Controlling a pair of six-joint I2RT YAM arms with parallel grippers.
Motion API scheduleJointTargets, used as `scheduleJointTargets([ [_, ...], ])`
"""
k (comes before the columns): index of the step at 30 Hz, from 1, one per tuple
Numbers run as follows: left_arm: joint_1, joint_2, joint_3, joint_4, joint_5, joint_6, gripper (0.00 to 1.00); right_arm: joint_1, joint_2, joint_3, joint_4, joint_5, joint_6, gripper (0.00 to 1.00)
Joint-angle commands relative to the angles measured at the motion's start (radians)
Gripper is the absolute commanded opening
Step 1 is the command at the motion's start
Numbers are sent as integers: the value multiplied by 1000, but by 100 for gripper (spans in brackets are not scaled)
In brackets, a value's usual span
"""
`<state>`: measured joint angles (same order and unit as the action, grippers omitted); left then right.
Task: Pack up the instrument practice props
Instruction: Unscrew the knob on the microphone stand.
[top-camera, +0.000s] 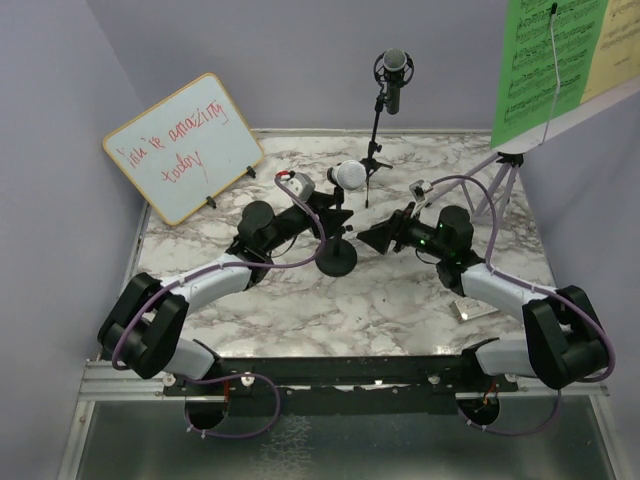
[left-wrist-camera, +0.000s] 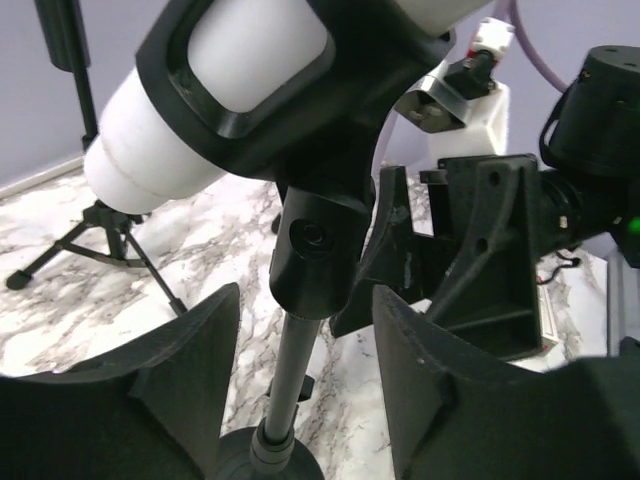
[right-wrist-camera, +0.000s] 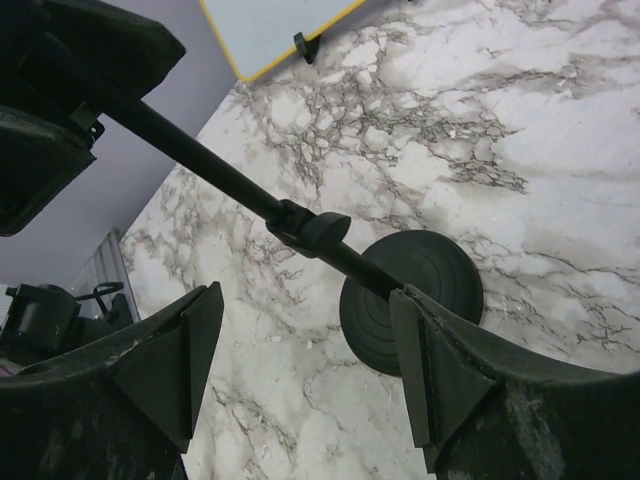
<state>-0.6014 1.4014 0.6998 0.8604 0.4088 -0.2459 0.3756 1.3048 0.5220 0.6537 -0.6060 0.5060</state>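
A grey-headed microphone (top-camera: 348, 175) sits tilted in the clip of the black round-base holder (top-camera: 337, 262) at the table's middle. My left gripper (top-camera: 338, 212) is open, its fingers on either side of the holder's pole (left-wrist-camera: 295, 370) just below the clip, not touching it; the microphone body (left-wrist-camera: 200, 100) fills the view above. My right gripper (top-camera: 372, 238) is open and empty just right of the pole, facing the round base (right-wrist-camera: 420, 290). The second microphone (top-camera: 395, 65) sits in the black tripod (top-camera: 372, 160) at the back. Green (top-camera: 545, 60) and yellow (top-camera: 615, 40) sheets rest on the lilac rack (top-camera: 497, 178) at back right.
A wood-framed whiteboard (top-camera: 185, 145) with red writing leans at the back left. A small flat white device (top-camera: 475, 308) lies by the right arm near the front right. Lilac walls close in the marble table (top-camera: 300, 310) on three sides.
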Motion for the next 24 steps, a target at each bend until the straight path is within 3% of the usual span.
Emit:
scheduleJointTargets([
  [1, 14, 28, 28, 69, 94, 2, 48, -27, 39, -2, 67, -114, 77, 74],
  [9, 47, 53, 21, 102, 223, -18, 21, -29, 100, 57, 35, -159, 95, 69],
  [14, 63, 48, 7, 112, 284, -9, 6, -29, 137, 94, 8, -195, 105, 60],
  [17, 72, 49, 3, 119, 337, 2, 0, -29, 170, 146, -30, -222, 112, 57],
  [24, 81, 71, 21, 147, 463, -19, 0, -28, 271, 227, -142, -270, 117, 48],
])
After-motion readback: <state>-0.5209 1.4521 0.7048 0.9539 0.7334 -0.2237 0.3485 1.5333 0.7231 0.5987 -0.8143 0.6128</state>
